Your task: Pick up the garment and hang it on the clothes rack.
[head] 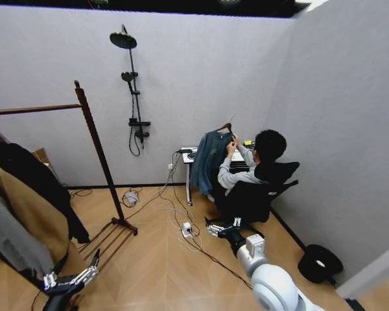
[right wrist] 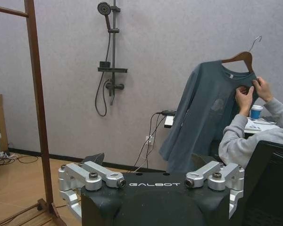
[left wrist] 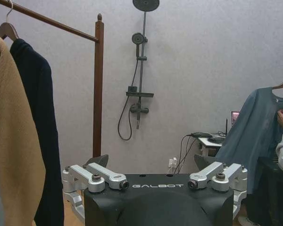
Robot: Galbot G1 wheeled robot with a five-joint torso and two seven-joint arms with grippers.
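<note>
On the left of the head view, the black garment (head: 35, 181) hangs from the clothes rack (head: 97, 146), draped from a hanger under the horizontal bar, with a tan coat (head: 23, 217) and a grey jacket (head: 6, 243) hanging in front of it, nearer the robot. From the left wrist view the garment (left wrist: 37, 122) hangs just beside the tan coat (left wrist: 12, 141), both on the bar near the knob-topped post. The left gripper (head: 70, 280) hovers low near the hem of the hanging clothes, its jaws spread wide and empty. The right gripper (head: 217, 228) is held out low over the wooden floor, also wide open and empty, pointing toward a seated person holding a blue-grey shirt (head: 211, 159) on a hanger. A shower fixture (head: 133, 91) is mounted on the back wall.
</note>
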